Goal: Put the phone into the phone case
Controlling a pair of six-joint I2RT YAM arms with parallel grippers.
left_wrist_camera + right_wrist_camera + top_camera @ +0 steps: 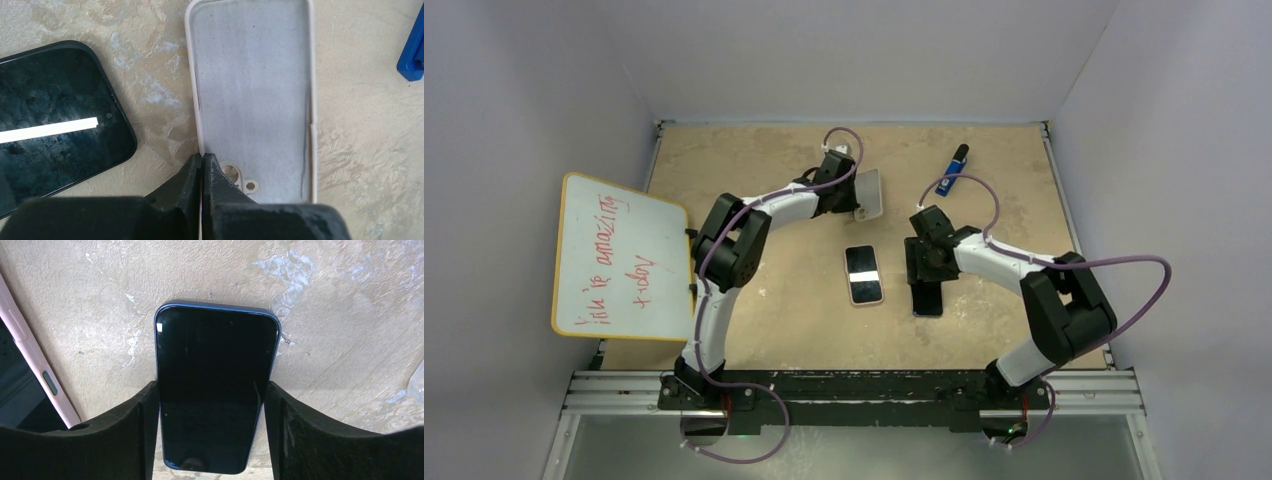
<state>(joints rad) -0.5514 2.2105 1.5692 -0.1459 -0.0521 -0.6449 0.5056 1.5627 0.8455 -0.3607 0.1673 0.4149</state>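
Note:
The phone [215, 370] is dark with a blue rim and lies face up on the table; its near end shows below the right gripper [924, 265] in the top view. My right gripper [211, 386] straddles it with a finger against each long edge. The phone case [255, 90] is white with a grey lining, empty and open side up, at the back of the table [871, 190]. My left gripper [202, 156] is shut on the case's left rim, beside the camera cut-out.
A second phone in a pink case [864, 275] lies between the arms, left of the blue-rimmed one. A blue marker-like object [951, 172] lies at the back right. A whiteboard [619, 260] with red writing leans at the table's left edge.

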